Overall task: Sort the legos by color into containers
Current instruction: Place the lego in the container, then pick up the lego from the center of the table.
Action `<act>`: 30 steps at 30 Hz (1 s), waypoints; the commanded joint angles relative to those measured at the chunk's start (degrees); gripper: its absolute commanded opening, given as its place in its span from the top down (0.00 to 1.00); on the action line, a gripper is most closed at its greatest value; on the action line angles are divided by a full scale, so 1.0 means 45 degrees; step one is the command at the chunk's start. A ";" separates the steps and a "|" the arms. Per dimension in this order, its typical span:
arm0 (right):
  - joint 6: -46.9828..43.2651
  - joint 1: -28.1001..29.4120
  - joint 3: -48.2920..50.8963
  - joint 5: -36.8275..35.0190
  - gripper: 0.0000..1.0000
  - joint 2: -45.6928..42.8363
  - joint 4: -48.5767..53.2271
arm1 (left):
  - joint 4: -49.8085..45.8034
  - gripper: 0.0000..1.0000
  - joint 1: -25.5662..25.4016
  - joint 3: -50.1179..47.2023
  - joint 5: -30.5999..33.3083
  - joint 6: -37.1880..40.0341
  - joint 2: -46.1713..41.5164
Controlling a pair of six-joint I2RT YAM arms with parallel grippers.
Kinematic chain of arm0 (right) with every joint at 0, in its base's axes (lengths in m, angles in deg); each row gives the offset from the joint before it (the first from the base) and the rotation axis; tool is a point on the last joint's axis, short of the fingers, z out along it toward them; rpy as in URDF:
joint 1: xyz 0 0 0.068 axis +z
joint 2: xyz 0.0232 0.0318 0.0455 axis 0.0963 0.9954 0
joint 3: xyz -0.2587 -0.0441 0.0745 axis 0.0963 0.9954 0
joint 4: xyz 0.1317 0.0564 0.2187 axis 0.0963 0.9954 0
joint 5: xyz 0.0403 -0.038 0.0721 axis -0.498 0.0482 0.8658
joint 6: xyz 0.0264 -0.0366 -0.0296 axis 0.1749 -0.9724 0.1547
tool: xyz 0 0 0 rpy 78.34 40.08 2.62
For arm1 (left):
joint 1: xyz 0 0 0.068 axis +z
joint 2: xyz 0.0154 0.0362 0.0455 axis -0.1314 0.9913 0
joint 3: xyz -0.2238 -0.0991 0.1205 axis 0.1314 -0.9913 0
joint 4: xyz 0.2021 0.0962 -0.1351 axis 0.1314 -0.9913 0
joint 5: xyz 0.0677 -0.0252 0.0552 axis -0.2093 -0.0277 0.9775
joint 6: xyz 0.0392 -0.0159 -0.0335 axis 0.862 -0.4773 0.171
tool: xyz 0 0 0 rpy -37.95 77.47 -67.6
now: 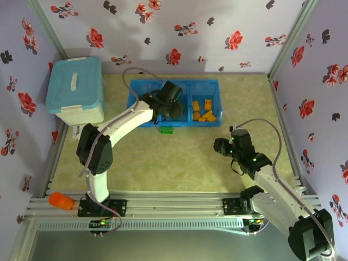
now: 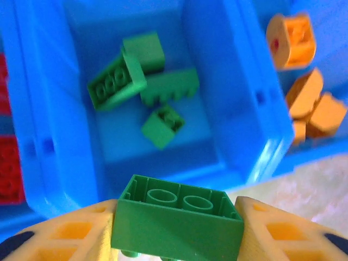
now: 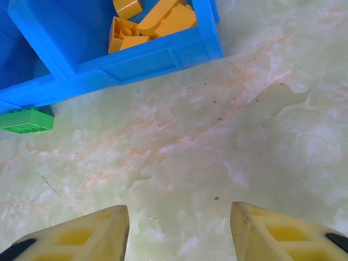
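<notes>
Left wrist: left pincer [image 2: 176, 235] pinches a green brick [image 2: 176, 215] above the tray [image 2: 260, 117] — right pincer [image 3: 179, 231] spread.

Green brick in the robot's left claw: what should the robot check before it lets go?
1. The left gripper has the green brick between its fingers: ok.
2. The middle compartment ahead holds only green legos: ok.
3. The held brick is fully past that compartment's front wall: cannot tell; in the wrist view it looks close to the rim.
4. The right gripper is open over the bare table, out of the way: ok.
5. No green left outside: not ok; a loose green lego lies on the table by the tray.
</notes>
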 commanded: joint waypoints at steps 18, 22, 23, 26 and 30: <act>0.0335 0.0064 0.0555 0.0103 0.48 -0.0061 -0.0397 | 0.0554 0.16 -0.0554 -0.4194 0.1432 -0.2171 -0.1717; 0.0445 0.0063 0.0575 0.0158 0.48 0.0096 -0.0605 | 0.0957 0.16 -0.0804 -0.5062 0.1230 -0.2380 -0.1661; 0.0463 0.0063 0.0574 0.0179 0.48 0.0147 -0.0634 | 0.0996 0.16 -0.0814 -0.5132 0.1152 -0.2402 -0.1533; 0.0455 0.0073 0.0562 0.0179 0.48 0.0148 -0.0593 | 0.1206 0.16 -0.0804 -0.5219 0.1043 -0.2406 -0.1126; 0.0426 0.0063 0.0581 0.0139 0.48 0.0089 -0.0502 | 0.1331 0.16 -0.0697 -0.4870 0.0756 -0.2327 -0.0369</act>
